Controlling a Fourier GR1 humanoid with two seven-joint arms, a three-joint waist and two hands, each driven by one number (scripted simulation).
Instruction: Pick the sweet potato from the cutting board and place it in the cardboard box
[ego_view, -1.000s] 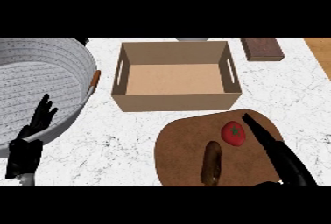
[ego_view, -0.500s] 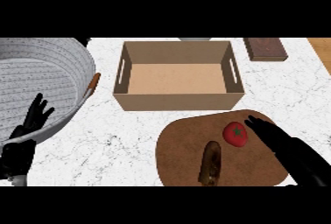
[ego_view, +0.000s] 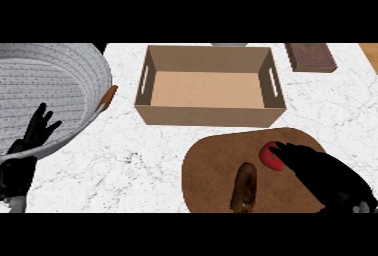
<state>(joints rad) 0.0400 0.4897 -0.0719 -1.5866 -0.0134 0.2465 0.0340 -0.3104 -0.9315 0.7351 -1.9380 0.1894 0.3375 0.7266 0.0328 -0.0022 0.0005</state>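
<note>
The sweet potato (ego_view: 245, 188) is lying on the brown cutting board (ego_view: 210, 165) at the near right of the white marble tabletop (ego_view: 148, 150), stretched near-to-far on the board's middle. The right hand (ego_view: 319, 170) is hanging over the board's right part, just right of the sweet potato and not touching it; its fingers are reaching toward the far left with a slight bend, spread rather than pinching, and their tips are covering the far right part of a red round thing (ego_view: 270, 156), likely a tomato, which is sitting on the board just beyond the sweet potato. The open cardboard box (ego_view: 210, 112) is standing just beyond the board, with nothing showing inside. The left hand (ego_view: 35, 134) is resting at the near left edge, fingers up and spread, in front of a large grey bowl (ego_view: 52, 85) that is filling the far left corner. A dark brown block (ego_view: 310, 56) is lying at the far right, beside the box.
</note>
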